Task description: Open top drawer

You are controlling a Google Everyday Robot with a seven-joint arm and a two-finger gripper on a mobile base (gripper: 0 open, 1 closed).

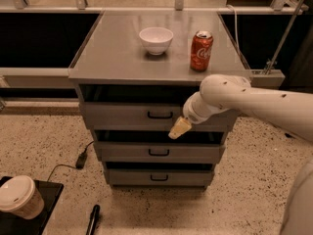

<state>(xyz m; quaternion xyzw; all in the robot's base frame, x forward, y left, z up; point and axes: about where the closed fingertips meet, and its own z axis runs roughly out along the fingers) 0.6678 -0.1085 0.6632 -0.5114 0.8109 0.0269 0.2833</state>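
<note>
Under the surface (112, 53) sit three drawers. The top drawer (117, 115) is directly beneath it and looks shut or nearly so. Your tool (180, 128) hangs at that drawer's lower edge, just right of the handle (160, 115) and apparently not on it. Bring it up and left onto the loop, then pull straight out, level. You cannot tell whether the tool is spread or pressed together.

Your white arm (254, 99) comes in from the right edge of the view, narrows at the wrist (198, 109), and ends in the pale yellow gripper (180, 128), angled down-left near mid-view.
</note>
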